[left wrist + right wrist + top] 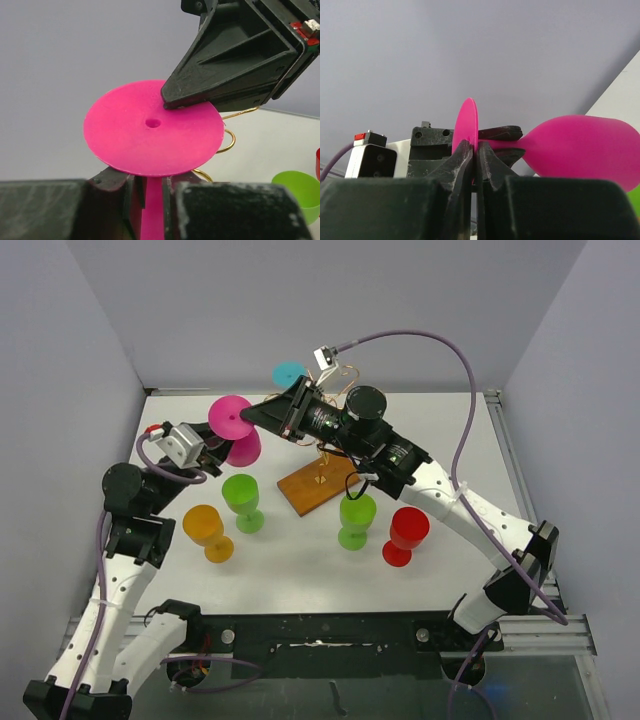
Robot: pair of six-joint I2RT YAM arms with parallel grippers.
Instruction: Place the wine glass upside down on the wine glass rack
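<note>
My left gripper (152,200) clamps the pink wine glass (125,130) by its stem. My right gripper (474,152) is pinched tight on the foot's edge, with the bowl just past my fingertips.

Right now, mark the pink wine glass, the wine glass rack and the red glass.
pink wine glass (150,135): left wrist view, foot disc.
wine glass rack (305,492): top view, wooden base.
red glass (409,528): top view, bowl.

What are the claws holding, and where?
Both grip the pink wine glass: the left claw on its stem, the right claw on the rim of its foot.
</note>
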